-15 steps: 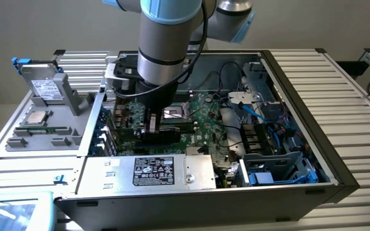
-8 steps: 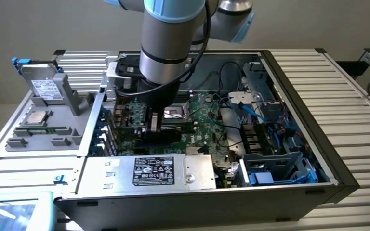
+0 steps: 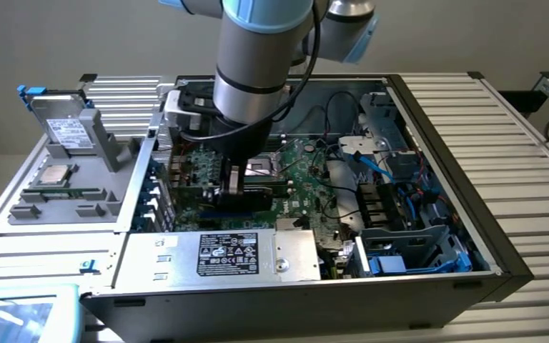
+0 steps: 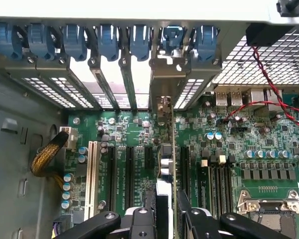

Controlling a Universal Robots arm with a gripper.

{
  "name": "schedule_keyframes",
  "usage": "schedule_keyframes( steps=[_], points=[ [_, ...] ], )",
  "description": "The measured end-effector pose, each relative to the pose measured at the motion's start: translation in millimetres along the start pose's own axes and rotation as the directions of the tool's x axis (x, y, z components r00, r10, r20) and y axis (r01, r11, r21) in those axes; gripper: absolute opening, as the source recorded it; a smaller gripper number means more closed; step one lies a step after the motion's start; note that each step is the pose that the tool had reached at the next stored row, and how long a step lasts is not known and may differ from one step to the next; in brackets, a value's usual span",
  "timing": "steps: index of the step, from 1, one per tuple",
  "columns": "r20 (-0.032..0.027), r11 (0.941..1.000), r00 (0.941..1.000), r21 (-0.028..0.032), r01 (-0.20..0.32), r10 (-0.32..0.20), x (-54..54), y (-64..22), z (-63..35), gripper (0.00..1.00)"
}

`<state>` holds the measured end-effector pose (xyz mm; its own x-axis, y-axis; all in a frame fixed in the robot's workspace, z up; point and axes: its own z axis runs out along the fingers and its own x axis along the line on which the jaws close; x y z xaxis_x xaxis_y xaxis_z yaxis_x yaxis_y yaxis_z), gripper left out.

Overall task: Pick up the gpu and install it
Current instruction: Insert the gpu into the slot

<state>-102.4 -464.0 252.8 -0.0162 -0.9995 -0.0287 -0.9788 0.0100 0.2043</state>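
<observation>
Edgewise, the gpu (image 4: pixel 166 159) stands pinched between the fingers (image 4: pixel 188 213).

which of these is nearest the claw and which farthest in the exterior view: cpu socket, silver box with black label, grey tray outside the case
From the claw, which grips the gpu inside the case:
1. cpu socket, right beside it on the motherboard
2. silver box, at the case's edge
3. grey tray, outside, on the exterior view's left
</observation>
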Motion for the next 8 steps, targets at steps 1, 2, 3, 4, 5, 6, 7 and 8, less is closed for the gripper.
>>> schedule_keyframes(
  steps=[1,2,3,4,5,6,7,8],
  points=[
    [0.0003,1.0,1.0,-0.0027,0.0,0.0,-0.3,0.2,-0.4,0.27],
    [0.0004,1.0,1.0,-0.0057,0.0,0.0,-0.4,0.3,-1.2,0.27],
    [0.0009,1.0,1.0,-0.0087,0.0,0.0,-0.6,0.4,-2.3,0.27],
    [0.0007,0.9999,1.0,-0.0115,0.0,0.0,-0.6,0.3,-3.2,0.27],
    [0.0009,0.9999,1.0,-0.0143,0.0,0.0,-0.6,-0.3,-3.5,0.27],
    [0.0009,0.9999,1.0,-0.017,0.0,0.0,-0.6,-1.3,-3.7,0.27],
    [0.0005,0.9998,1.0,-0.0194,-0.001,0.001,-0.6,-3.1,-4.3,0.27],
    [0.0004,0.9998,1.0,-0.0214,-0.001,0.001,-0.7,-5.3,-4.8,0.27]
  ],
)
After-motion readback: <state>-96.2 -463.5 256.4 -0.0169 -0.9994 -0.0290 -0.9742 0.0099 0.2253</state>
